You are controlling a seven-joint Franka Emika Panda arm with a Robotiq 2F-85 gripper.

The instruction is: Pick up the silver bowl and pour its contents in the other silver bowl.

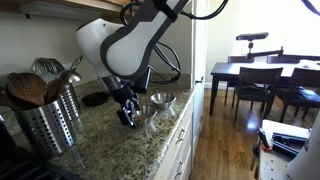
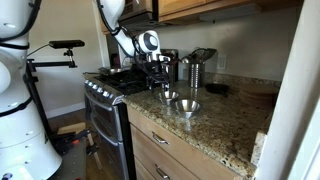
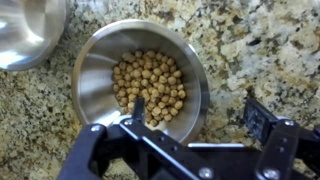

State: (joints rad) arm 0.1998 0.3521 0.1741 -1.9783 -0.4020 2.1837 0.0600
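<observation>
A silver bowl (image 3: 140, 72) full of small tan round pieces (image 3: 150, 82) sits on the granite counter in the wrist view. My gripper (image 3: 198, 108) is open and straddles its near right rim, with one finger inside the bowl and the other outside above the counter. The other silver bowl (image 3: 28, 30) stands close by at the top left and looks empty. Both bowls show in both exterior views: the one at my gripper (image 1: 143, 113) (image 2: 168, 96) and the other one (image 1: 160, 100) (image 2: 186, 106). My gripper (image 1: 128, 113) (image 2: 160, 80) is low over the counter.
A tall perforated steel utensil holder (image 1: 45, 125) (image 2: 195, 68) with wooden spoons stands on the counter. A flat black dish (image 1: 95, 98) lies behind my arm. A stove (image 2: 105, 85) adjoins the counter. The counter edge (image 1: 180, 120) runs close beside the bowls.
</observation>
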